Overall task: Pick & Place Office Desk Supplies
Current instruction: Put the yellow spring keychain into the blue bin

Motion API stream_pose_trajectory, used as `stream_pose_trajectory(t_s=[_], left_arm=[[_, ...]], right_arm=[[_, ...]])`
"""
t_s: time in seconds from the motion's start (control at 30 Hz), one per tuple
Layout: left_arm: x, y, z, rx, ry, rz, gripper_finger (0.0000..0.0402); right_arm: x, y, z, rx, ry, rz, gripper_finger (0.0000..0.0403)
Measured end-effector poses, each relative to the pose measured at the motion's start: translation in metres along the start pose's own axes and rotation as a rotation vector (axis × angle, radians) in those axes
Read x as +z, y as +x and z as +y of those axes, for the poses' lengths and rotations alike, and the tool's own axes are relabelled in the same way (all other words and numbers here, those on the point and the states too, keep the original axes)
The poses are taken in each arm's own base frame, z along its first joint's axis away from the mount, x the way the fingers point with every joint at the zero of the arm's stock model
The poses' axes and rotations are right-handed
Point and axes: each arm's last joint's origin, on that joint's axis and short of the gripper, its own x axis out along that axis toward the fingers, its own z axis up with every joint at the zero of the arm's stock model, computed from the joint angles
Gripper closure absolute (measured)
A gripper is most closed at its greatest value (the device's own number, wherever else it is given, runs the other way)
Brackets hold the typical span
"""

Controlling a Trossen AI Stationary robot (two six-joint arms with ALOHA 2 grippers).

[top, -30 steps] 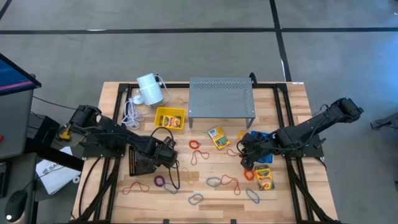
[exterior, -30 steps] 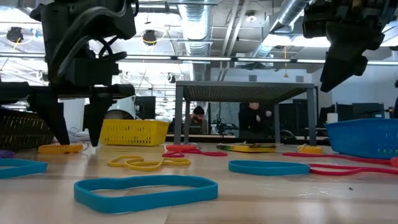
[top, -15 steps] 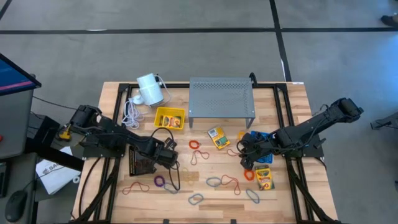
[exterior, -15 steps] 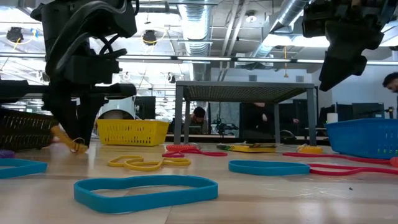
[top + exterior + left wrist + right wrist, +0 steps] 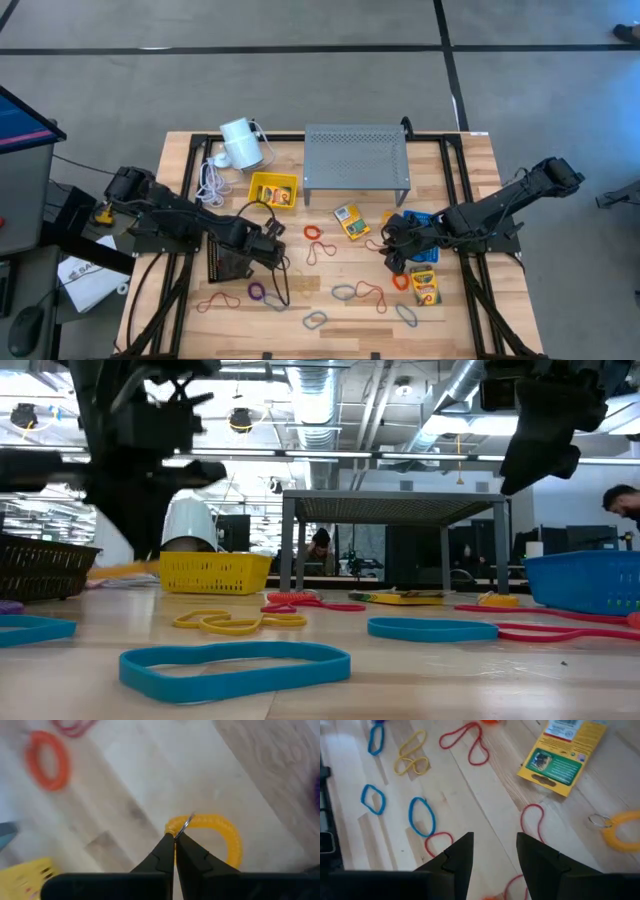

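Wooden table (image 5: pixel 340 310), seen from above, with a grey perforated metal shelf (image 5: pixel 356 158) at its far middle edge. A white cylinder (image 5: pixel 240 142) with coiled white cord lies at the far left. A small yellow basket (image 5: pixel 272 189) sits just left of the shelf; a dark wicker basket (image 5: pixel 228 263) lies under the left arm.

Left gripper (image 5: pixel 175 836) is over the table just right of the dark basket, jaws clenched tip to tip on a yellow coiled band (image 5: pixel 226 831) with a small metal ring at its end. The band juts out beyond the fingertips, off the table surface. An orange rubber band (image 5: pixel 47 759) lies on the wood beyond it.

Right gripper (image 5: pixel 494 851) hangs above the right middle of the table, jaws parted and grasping nothing. Past them lie a crayon box (image 5: pixel 563 760), a red rubber band (image 5: pixel 468 741), blue rubber bands (image 5: pixel 422 816), a yellow rubber band (image 5: pixel 412 758), and a second yellow coiled band (image 5: pixel 621 832) with a ring.

A second crayon box (image 5: pixel 425 286) lies near the right gripper.
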Motion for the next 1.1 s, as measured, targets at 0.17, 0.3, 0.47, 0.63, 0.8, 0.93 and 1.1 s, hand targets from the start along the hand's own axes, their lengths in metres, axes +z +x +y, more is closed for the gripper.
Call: stream_pose_trajectory(t_s=[0.17,0.3,0.47,0.63,0.8,0.93,1.1], left_arm=[[-0.005,-0.03,0.01,0.183,-0.156,-0.071,0.0401],[-0.006,-0.06,0.024,0.383,-0.394,-0.243,0.0401],[-0.002,-0.093,0.044,0.511,-0.759,-0.639,0.0401],[-0.003,-0.101,0.05,0.548,-0.76,-0.9,0.0401],[-0.006,-0.09,0.063,0.55,-0.769,-0.879,0.0401],[-0.005,-0.08,0.071,0.531,-0.772,-0.873,0.0401],[-0.002,-0.074,0.079,0.525,-0.772,-0.903,0.0401]], right_arm=[[0.009,-0.001,0.01,0.103,-0.025,-0.091,0.0256],[0.025,-0.007,0.026,0.255,-0.138,-0.272,0.0256],[0.048,-0.013,0.029,0.279,-0.166,-0.499,0.0255],[0.065,-0.011,0.015,0.218,-0.147,-0.563,0.0252],[0.078,-0.011,0.007,0.187,-0.148,-0.625,0.0217],[0.083,-0.012,0.004,0.18,-0.14,-0.652,0.0182],[0.087,-0.003,-0.002,0.14,-0.086,-0.653,0.0171]])
